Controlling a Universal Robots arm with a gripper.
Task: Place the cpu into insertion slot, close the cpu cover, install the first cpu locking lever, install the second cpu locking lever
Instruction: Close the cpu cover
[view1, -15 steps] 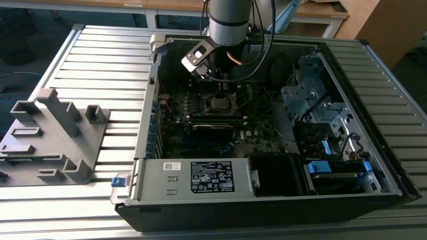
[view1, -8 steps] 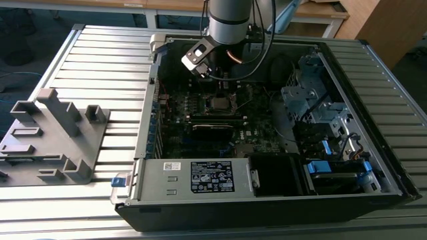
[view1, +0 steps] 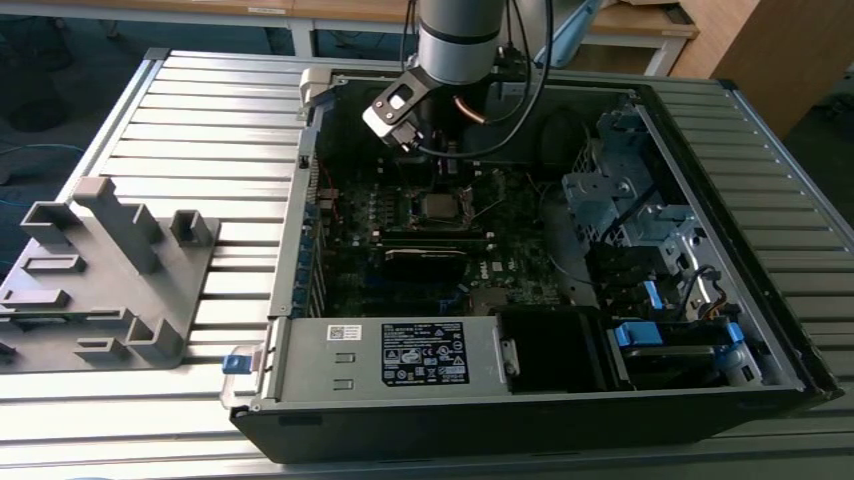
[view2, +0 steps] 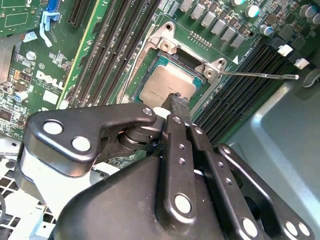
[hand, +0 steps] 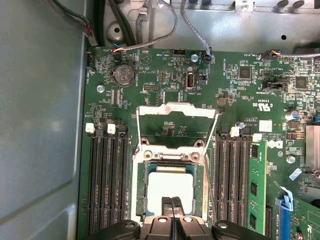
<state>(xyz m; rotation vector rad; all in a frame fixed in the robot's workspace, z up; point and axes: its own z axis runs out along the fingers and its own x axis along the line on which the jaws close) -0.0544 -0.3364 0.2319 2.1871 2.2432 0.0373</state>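
The black two-fingered gripper has its narrow fingers pressed together, holding nothing, the tips at or just over one edge of the small square grey-metal-topped cpu. That chip lies flat in the black, silver-rimmed insertion slot on the green circuit board. It looks light, stiff and fragile, best held by opposite edges. Beyond it, the thin silver cpu cover stands hinged open.

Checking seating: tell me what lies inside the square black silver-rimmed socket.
The flat square grey-metal cpu lies inside the insertion slot, and the thin silver frame cpu cover is open. The black gripper covers part of the chip's edge. Whatever lies beneath the chip is hidden.
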